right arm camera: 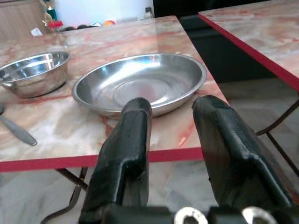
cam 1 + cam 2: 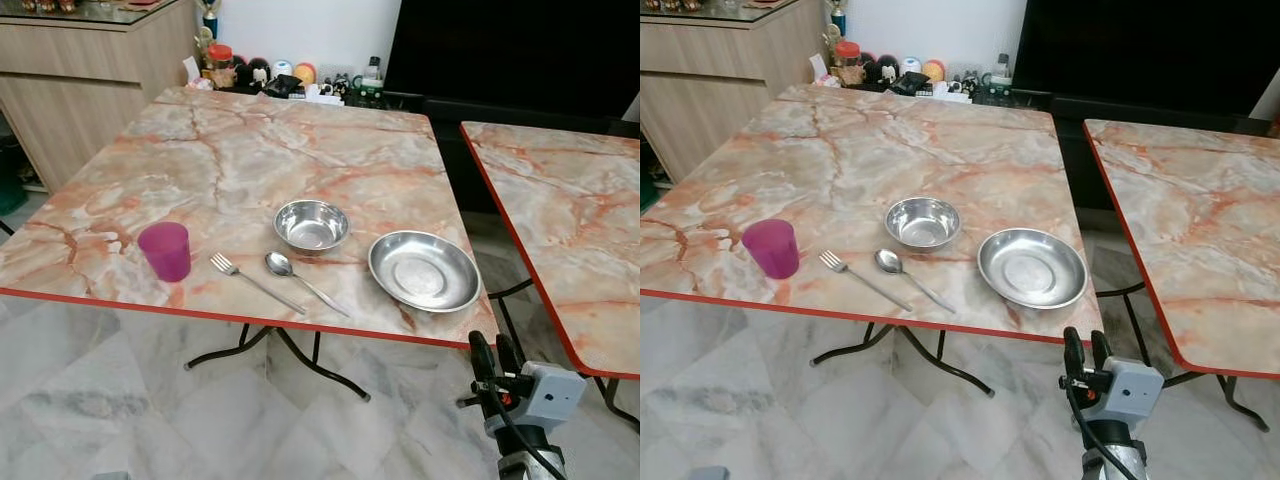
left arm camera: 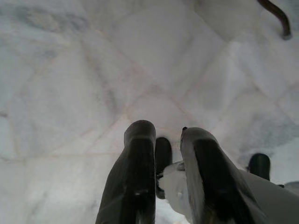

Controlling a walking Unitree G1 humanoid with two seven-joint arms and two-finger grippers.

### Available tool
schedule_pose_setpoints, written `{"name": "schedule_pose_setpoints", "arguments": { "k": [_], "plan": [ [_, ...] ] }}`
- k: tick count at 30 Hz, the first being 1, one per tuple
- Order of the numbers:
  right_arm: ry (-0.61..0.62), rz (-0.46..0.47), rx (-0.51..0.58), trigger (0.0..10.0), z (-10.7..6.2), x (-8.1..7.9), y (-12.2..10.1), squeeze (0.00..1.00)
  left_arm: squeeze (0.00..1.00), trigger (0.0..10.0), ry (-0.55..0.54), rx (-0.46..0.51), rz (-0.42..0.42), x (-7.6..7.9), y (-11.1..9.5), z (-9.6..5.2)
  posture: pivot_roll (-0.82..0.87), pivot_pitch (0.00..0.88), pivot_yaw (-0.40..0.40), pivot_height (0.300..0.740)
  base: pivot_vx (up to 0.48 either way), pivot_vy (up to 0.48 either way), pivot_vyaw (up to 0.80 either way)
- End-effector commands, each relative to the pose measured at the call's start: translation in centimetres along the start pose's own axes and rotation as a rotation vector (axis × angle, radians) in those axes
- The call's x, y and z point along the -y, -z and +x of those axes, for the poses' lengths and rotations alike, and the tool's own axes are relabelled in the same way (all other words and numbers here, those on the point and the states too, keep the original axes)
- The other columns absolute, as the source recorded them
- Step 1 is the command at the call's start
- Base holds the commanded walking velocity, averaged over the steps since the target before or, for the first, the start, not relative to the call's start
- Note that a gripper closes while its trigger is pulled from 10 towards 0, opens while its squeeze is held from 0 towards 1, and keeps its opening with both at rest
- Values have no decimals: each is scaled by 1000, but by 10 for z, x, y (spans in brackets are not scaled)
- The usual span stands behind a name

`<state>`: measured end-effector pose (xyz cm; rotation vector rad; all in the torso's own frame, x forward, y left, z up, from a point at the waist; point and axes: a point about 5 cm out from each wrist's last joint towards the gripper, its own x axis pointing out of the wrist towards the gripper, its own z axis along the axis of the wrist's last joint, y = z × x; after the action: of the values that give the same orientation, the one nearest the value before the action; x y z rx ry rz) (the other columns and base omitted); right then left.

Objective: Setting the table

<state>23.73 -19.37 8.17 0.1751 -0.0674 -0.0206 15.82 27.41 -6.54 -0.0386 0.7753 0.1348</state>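
Observation:
On the marble table (image 2: 250,150), near its front edge, stand a purple cup (image 2: 165,250), a fork (image 2: 252,282), a spoon (image 2: 300,280), a small steel bowl (image 2: 311,225) and a wide steel plate (image 2: 424,270). My right gripper (image 2: 492,345) is just above and in front of the table's front right corner. It is open and empty, fingers pointing forward toward the plate (image 1: 140,84). In the left wrist view my left gripper (image 3: 168,133) hangs over the floor, open with nothing between its fingers.
A second marble table (image 2: 570,210) stands to the right across a narrow gap. Black table legs (image 2: 290,355) curve over the pale tiled floor (image 2: 120,390). A wooden cabinet (image 2: 70,80) is at the far left, with small jars and figurines (image 2: 270,75) behind the table.

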Motion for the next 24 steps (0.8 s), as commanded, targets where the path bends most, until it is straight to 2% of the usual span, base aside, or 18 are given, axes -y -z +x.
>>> {"name": "schedule_pose_setpoints", "arguments": {
  "k": [1, 2, 4, 6, 7, 8, 11, 15, 22, 24],
  "plan": [
    [12, -9, 30, 10000, 2, 4, -11, 584, 0, 10000, 12, -16, -9, 1, 7, -2, 25, 86, -69, 740, 0, 0, 0],
    [55, 16, 59, 10000, 6, 7, -16, 1000, 0, 10000, 28, -15, -3, 5, 7, -1, 25, 86, -69, 740, 0, 0, 0],
    [60, 16, 61, 10000, 6, 7, -17, 1000, 0, 10000, 32, -14, -3, 6, 6, -1, 24, 91, -67, 740, 0, 0, 0],
    [101, 5, 60, 10000, 8, 9, -17, 1000, 0, 10000, 67, -4, 15, 15, 4, 2, 20, 92, -68, 740, 0, 0, 0],
    [113, 4, 60, 10000, 8, 9, -17, 733, 0, 10000, 75, 0, 19, 17, 2, 3, 20, 92, -68, 740, 0, 0, 0],
    [122, 2, 55, 10000, 9, 9, -17, 0, 0, 10000, 82, 7, 18, 21, 0, 4, 15, 92, -68, 740, 0, 0, 0],
    [121, 9, 44, 10000, 10, 6, -15, 0, 0, 10000, 93, 18, 16, 25, -3, 6, 20, 94, -68, 740, 0, 0, 0],
    [121, 12, 36, 10000, 13, 4, -13, 0, 0, 10000, 97, 20, 22, 25, -4, 6, 24, 97, -69, 740, 307, 0, 0],
    [163, 21, 31, 10000, 21, 8, -17, 0, 0, 10000, 70, -1, 19, 15, 5, 1, 33, 93, -69, 740, 330, 0, 0],
    [167, 25, 31, 10000, 22, 8, -18, 0, 0, 10000, 68, -8, 20, 15, 7, 0, 35, 90, -67, 740, 352, 0, -741]
  ]
}}
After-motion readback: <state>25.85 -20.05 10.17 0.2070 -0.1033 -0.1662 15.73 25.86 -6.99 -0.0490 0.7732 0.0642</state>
